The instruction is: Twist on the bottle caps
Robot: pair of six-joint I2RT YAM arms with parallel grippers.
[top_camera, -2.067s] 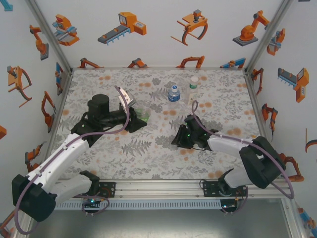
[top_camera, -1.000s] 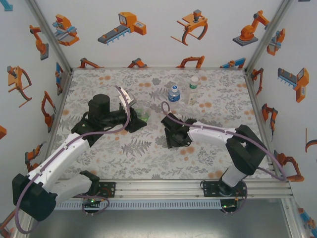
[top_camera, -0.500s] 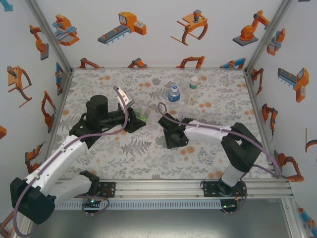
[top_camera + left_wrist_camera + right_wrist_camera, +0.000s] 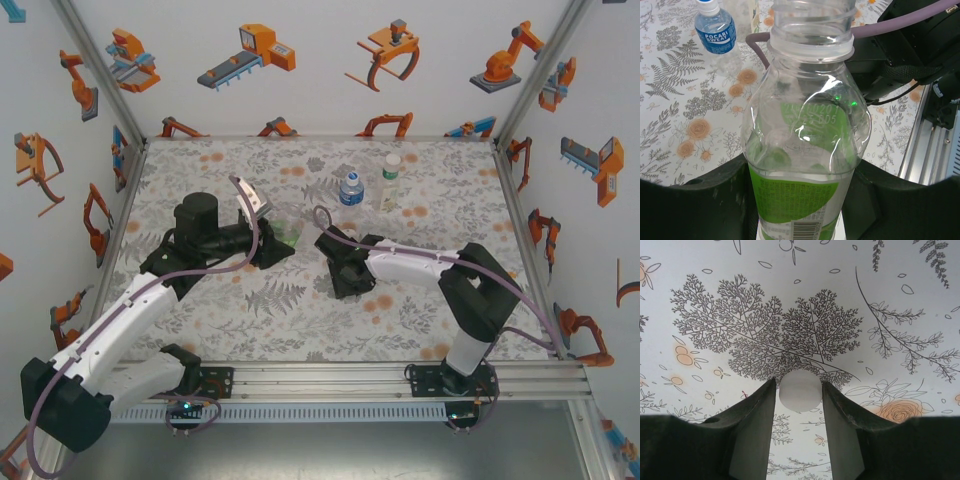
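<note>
The left tool (image 4: 280,238) is clamped on the lower body of the green-labelled bottle (image 4: 805,145), near the middle of the tabletop (image 4: 250,320) and a little toward its left edge. In the left wrist view the threaded neck is bare and open. The low hold leaves the neck free, and it looks meant to brace the bottle so it cannot spin when a cap is turned onto it. Whether the base rests on the tabletop cannot be told.

The right tool (image 4: 343,272) sits low over the middle of the tabletop, just beside the bottle on its right. In the right wrist view its fingers (image 4: 752,430) are still parted around a white cap (image 4: 800,390), which sits at their very tips. Gripping it by the rim at the tips probably lets the cap be lowered onto the neck and twisted without the tool fouling the bottle.

The blue bottle (image 4: 350,188) and the slim bottle (image 4: 392,178) stand side by side near the far edge, right of centre. Each has a white top already on, and both are well clear of the arms. By that reading two bottles are done and this is the last one. The next move calls for closing the fingers on the cap, then lining it up squarely over the neck, since a tilted start could cross the thread or knock the cap out of the grip.
</note>
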